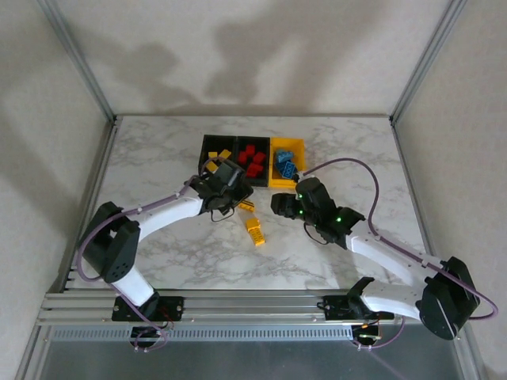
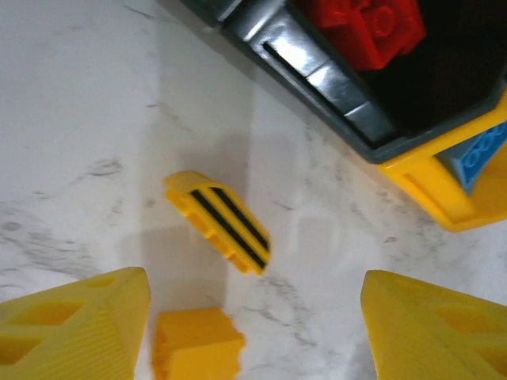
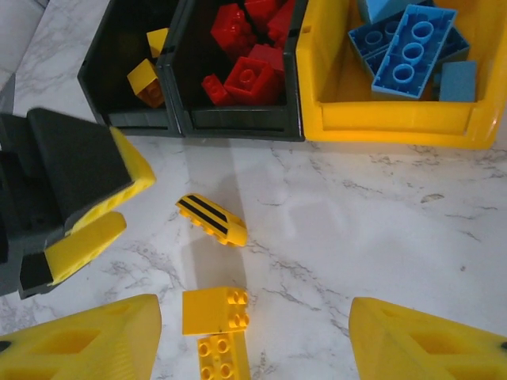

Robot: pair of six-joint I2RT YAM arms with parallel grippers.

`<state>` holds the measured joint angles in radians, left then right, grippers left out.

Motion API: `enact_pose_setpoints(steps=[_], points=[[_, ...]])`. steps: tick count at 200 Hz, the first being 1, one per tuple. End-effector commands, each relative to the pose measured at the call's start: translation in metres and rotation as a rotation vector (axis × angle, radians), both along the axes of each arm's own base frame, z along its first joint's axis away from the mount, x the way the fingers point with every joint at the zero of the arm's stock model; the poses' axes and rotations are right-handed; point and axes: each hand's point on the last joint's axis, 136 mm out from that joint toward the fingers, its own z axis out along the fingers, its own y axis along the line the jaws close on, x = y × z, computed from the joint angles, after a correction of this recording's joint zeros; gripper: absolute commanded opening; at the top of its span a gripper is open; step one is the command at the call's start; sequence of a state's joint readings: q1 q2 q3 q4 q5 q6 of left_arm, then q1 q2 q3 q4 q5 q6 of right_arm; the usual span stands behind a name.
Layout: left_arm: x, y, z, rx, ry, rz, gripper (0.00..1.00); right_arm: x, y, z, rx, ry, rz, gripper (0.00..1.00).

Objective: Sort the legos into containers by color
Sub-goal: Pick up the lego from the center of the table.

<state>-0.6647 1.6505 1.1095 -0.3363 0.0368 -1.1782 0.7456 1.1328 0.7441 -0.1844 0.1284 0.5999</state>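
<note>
Finds left gripper point(image 2: 255, 328) spread wide, gripping nothing, above yellow sloped plastic brick with black stripes point(image 2: 218, 231) lying loose on marbled white table point(image 2: 79, 119) near three joined plastic bins point(image 3: 238, 123). Finds right gripper point(image 3: 255, 340) equally wide and empty, over two yellow studded bricks point(image 3: 215, 310).

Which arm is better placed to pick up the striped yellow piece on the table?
Probably the left arm. Its open jaws point right at the striped piece, and the black bin holding yellow bricks is on its side.
</note>
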Motion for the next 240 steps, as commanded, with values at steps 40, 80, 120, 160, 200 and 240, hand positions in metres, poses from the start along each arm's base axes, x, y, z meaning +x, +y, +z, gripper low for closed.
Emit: enact_pose_setpoints(steps=[40,80,120,160,200,240], points=[[0.006,-0.006,-0.032,0.075,0.103,0.092,0.68,-0.004,-0.021,-0.001,-0.002,-0.012,-0.063,0.64],[0.009,-0.017,-0.049,0.117,0.133,0.061,0.65,-0.005,-0.025,-0.003,0.003,-0.01,-0.071,0.64],[0.007,-0.018,-0.075,0.17,0.181,0.031,0.58,-0.005,-0.025,-0.005,0.007,-0.007,-0.076,0.64],[0.006,-0.022,-0.076,0.157,0.184,0.01,0.44,-0.005,-0.027,-0.006,0.006,-0.006,-0.083,0.64],[0.011,-0.018,-0.052,0.148,0.138,0.003,0.26,-0.003,-0.023,-0.008,0.014,0.002,-0.077,0.64],[0.019,0.005,-0.021,0.153,0.069,0.005,0.21,0.001,-0.017,-0.008,0.016,0.005,-0.061,0.63]])
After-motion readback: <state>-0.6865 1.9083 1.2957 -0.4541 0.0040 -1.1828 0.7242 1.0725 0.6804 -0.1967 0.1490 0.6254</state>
